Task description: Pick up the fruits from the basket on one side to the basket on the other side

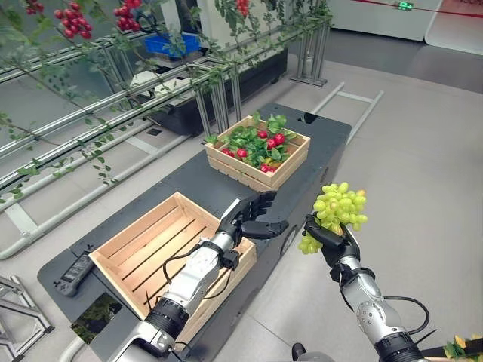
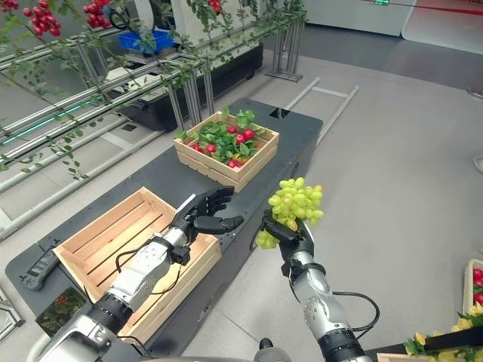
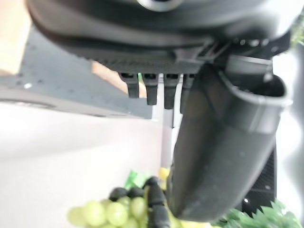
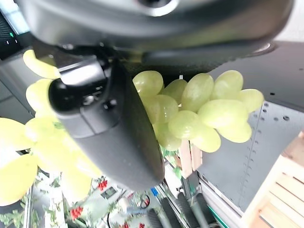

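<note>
A bunch of green grapes (image 1: 339, 208) hangs in the air off the table's right edge, with my right hand (image 1: 332, 240) shut on it from below; the grapes (image 4: 199, 107) press against its palm in the right wrist view. My left hand (image 1: 252, 215) hovers open above the near right corner of the empty wooden crate (image 1: 128, 253), fingers stretched toward the grapes with a small gap between. A second wooden crate (image 1: 288, 164) farther along the dark table holds red fruits (image 1: 270, 141) among green leaves.
The dark table (image 1: 189, 181) runs from near left to far right. A black handheld device (image 1: 75, 273) lies on its near left end. Metal rails with leafy vines and red berries (image 1: 72, 23) stand to the left. Pale floor lies to the right.
</note>
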Controlling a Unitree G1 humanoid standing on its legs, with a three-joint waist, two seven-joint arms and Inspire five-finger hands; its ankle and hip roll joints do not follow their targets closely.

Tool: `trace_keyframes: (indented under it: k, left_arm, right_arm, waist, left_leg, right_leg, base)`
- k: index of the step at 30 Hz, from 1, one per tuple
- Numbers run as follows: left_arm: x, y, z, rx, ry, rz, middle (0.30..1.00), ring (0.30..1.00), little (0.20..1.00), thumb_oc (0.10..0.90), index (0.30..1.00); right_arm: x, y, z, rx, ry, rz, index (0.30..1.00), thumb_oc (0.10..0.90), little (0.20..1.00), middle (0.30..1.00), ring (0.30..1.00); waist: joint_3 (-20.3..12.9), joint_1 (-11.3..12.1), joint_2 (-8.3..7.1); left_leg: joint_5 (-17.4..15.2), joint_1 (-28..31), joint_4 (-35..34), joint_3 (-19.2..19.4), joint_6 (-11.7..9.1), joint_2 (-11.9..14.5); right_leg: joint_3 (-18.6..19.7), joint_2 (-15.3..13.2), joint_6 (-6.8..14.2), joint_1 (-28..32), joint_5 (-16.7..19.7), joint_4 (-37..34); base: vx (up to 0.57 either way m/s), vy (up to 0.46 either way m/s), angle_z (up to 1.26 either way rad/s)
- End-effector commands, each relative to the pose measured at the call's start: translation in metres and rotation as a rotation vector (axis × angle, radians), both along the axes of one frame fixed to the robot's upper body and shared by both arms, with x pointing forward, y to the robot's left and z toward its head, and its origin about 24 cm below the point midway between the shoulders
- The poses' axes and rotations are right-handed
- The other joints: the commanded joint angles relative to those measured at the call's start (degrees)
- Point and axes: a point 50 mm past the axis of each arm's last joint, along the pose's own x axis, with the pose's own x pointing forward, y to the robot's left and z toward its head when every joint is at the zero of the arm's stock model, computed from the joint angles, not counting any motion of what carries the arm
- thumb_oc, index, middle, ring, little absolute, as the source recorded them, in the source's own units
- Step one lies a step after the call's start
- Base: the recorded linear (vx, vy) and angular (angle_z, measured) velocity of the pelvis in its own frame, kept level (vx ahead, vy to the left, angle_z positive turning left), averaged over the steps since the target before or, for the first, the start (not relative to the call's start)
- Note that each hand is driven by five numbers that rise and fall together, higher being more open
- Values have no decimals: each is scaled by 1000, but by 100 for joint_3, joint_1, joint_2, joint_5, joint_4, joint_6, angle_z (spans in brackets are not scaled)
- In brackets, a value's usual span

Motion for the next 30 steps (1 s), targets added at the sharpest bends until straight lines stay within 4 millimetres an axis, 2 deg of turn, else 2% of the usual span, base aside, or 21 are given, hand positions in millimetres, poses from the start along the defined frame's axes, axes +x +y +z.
trace_keyframes:
  k: [1,2,3,6,8,9,10,11,12,14,16,17,18,20,21,22,25,30]
  left_arm:
    - [13,19,24,-131,-157,195,900,900,900,800,900]
    - [9,28,22,-145,-159,243,900,900,900,800,900]
    - [7,35,22,-168,-161,259,900,900,900,800,900]
    - [10,38,22,-176,-156,245,900,900,900,800,900]
    - [10,42,23,-164,-172,270,900,900,900,800,900]
    - [9,42,23,-163,-173,273,900,900,900,800,900]
    - [5,57,21,-170,-176,353,900,900,900,800,900]
    - [0,69,22,-171,-189,387,900,900,900,800,900]
    - [-1,72,22,-171,-192,392,900,900,900,800,900]
    - [-4,81,24,-173,-201,401,900,900,900,800,900]
    - [-6,84,25,-170,-210,416,900,900,900,800,900]
    - [-7,88,25,-170,-219,423,900,900,900,800,900]
    - [-5,90,27,-165,-230,426,900,900,900,800,900]
    - [-3,88,25,-180,-218,444,900,900,900,800,900]
    - [-2,87,25,-182,-217,448,900,900,900,800,900]
    - [7,79,32,-207,-224,453,900,900,900,800,900]
    - [16,67,38,-208,-229,422,900,900,900,800,900]
    - [1,61,19,-208,-167,402,900,900,900,800,900]
  right_arm:
    - [35,-4,64,46,-340,13,300,400,300,300,300]
    - [38,1,64,59,-339,50,300,400,300,300,300]
    - [42,5,65,63,-344,56,300,400,300,300,300]
    - [48,7,65,84,-343,-1,300,400,300,300,300]
    - [44,11,63,92,-351,23,300,400,300,300,300]
    - [43,10,63,92,-351,23,300,400,300,300,300]
    - [40,11,57,108,-333,63,300,400,300,300,300]
    - [37,12,53,119,-329,72,300,400,300,300,300]
    - [36,12,52,122,-328,73,300,400,300,300,300]
    - [33,13,50,124,-328,76,300,400,300,300,300]
    - [32,15,48,122,-325,87,300,400,300,300,300]
    - [31,17,45,116,-316,93,300,400,300,300,300]
    - [30,19,41,109,-310,104,300,400,300,300,300]
    - [31,21,37,105,-285,107,300,400,300,300,300]
    - [32,22,37,105,-284,109,300,400,300,300,300]
    - [42,31,46,109,-306,125,300,400,300,300,300]
    - [50,28,52,102,-309,102,300,400,300,300,300]
    - [25,19,32,115,-263,85,300,400,300,300,300]
  waist:
    - [-137,270,-161]
    - [-87,434,-132]
    - [-51,552,-116]
    - [25,502,-92]
    - [102,456,-116]
    - [107,456,-113]
    - [214,487,-94]
    - [269,566,-43]
    - [274,588,-21]
    - [261,712,90]
    - [206,842,152]
    - [172,935,124]
    - [89,1022,17]
    - [21,1073,-61]
    - [22,1072,-62]
    - [-1,1053,-69]
    - [-38,1004,-73]
    - [-194,873,-65]
  left_leg:
    - [-1102,-336,1263,-1638,237,-622]
    - [-1057,-496,1243,-2237,363,-948]
    - [-975,-578,1172,-2588,457,-1179]
    - [-962,-490,991,-2252,501,-1087]
    - [-961,-417,865,-2392,544,-1191]
    - [-965,-408,855,-2394,545,-1190]
    - [-925,-286,736,-2296,526,-1163]
    - [-821,-263,615,-2090,520,-1066]
    - [-785,-264,580,-2023,523,-1030]
    - [-591,-338,472,-1744,542,-871]
    - [-500,-442,454,-1589,566,-784]
    - [-494,-480,482,-1496,582,-772]
    - [-501,-552,563,-1410,531,-785]
    - [-505,-559,561,-1248,437,-740]
    - [-497,-552,551,-1235,423,-731]
    - [-450,-556,481,-1191,325,-651]
    - [-409,-534,359,-1093,288,-570]
    - [-365,-332,103,-1096,276,-521]
  right_leg:
    - [650,88,-291,21,116,163]
    - [911,213,-312,-62,160,223]
    - [1108,290,-302,-216,262,260]
    - [1088,191,-135,-651,621,218]
    - [968,115,-15,-1003,898,185]
    - [953,111,-8,-1018,912,181]
    - [520,44,69,-1219,970,354]
    - [205,0,55,-1267,851,883]
    - [148,4,41,-1269,794,1069]
    - [-144,41,-65,-1132,384,1837]
    - [-447,-12,-169,-939,100,2191]
    - [-609,-91,-225,-751,-103,2145]
    - [-732,-127,-256,-284,-321,1437]
    - [-820,-173,-250,33,-218,757]
    - [-794,-159,-246,53,-197,693]
    - [-630,-95,-249,134,-133,346]
    - [-607,-33,-306,212,-138,177]
    - [-631,86,-363,298,-184,104]
  base:
    - [-122,107,-85]
    - [-198,155,-125]
    - [-217,130,-201]
    - [-197,115,-208]
    - [-160,49,-80]
    - [-209,43,-50]
    - [-313,46,-53]
    - [-350,51,-87]
    - [-318,44,-138]
    - [-273,35,-119]
    - [-216,-25,-66]
    - [-177,-157,-81]
    - [-152,-183,-72]
    - [-84,-154,-41]
    - [-131,-138,-47]
    - [-116,-82,-45]
    - [-84,-80,-35]
    - [-4,-91,-4]
